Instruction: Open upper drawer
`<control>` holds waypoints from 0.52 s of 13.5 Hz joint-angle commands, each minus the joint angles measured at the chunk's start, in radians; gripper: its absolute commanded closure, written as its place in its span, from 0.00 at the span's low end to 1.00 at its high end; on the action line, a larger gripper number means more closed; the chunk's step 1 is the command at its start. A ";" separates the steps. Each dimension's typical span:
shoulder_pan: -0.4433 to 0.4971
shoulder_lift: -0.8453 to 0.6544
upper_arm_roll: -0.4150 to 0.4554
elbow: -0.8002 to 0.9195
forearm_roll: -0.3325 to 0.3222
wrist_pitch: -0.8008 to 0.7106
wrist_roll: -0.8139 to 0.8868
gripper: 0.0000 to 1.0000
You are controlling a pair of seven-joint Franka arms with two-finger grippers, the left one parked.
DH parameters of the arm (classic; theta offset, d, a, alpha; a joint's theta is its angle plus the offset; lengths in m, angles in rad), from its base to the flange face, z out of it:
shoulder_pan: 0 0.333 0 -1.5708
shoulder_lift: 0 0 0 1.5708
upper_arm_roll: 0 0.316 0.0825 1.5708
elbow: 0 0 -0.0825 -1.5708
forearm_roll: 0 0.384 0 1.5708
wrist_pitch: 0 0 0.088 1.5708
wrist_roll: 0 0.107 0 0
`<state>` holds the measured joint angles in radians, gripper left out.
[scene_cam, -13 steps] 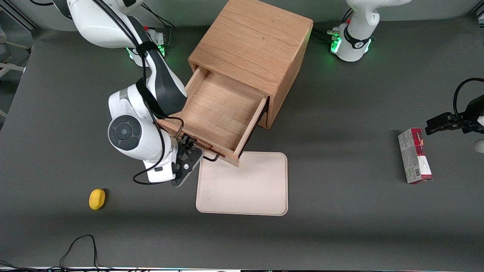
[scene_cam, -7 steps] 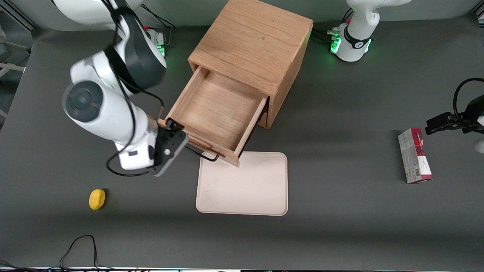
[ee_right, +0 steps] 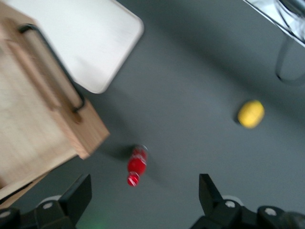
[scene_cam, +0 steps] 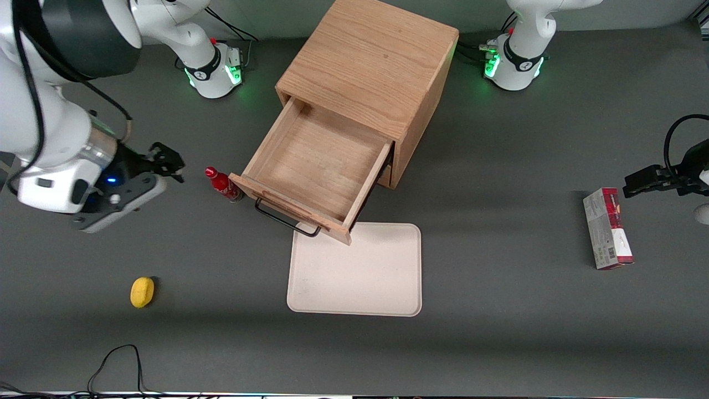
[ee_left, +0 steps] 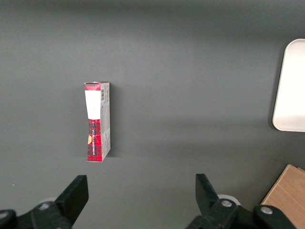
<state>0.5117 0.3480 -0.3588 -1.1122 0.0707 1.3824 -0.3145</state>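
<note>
Where the light oak cabinet [scene_cam: 371, 61] stands at the middle of the grey table [scene_cam: 498, 332], find the upper drawer [scene_cam: 318, 160] [ee_right: 28, 133] pulled far out, with its shallow wooden tray open to view and nothing lying in it. Note the thin black wire handle [scene_cam: 285, 219] [ee_right: 52, 67] on the drawer front, free and not touched by anything. Look just nearer to the front camera for a pale flat tray [scene_cam: 360, 271] [ee_right: 90, 33] [ee_left: 291, 86]; one corner of the drawer front shows over its edge. Find the gripper [scene_cam: 149, 177] [ee_right: 144, 183] well apart from the drawer, toward the working arm's end of the table, raised above the surface, fingers spread wide and holding nothing. Between gripper and drawer, see a small red bottle [scene_cam: 221, 184] [ee_right: 137, 164], upright, just beside the corner of the drawer front. Nearer to the front camera than the gripper, notice a small yellow rounded thing [scene_cam: 142, 292] [ee_right: 251, 113], alone on the table. Toward the parked arm's end, find a red and grey box [scene_cam: 606, 228] [ee_left: 97, 121] lying flat.
</note>
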 commanded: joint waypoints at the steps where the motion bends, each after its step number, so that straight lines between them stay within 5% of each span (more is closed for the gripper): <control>1: 0.013 -0.029 -0.058 -0.034 -0.039 -0.026 0.142 0.00; 4: -0.039 -0.111 -0.063 -0.127 -0.037 0.027 0.155 0.00; 7: -0.274 -0.259 0.157 -0.326 -0.032 0.142 0.155 0.00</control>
<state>0.3816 0.2392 -0.3575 -1.2463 0.0525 1.4328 -0.1944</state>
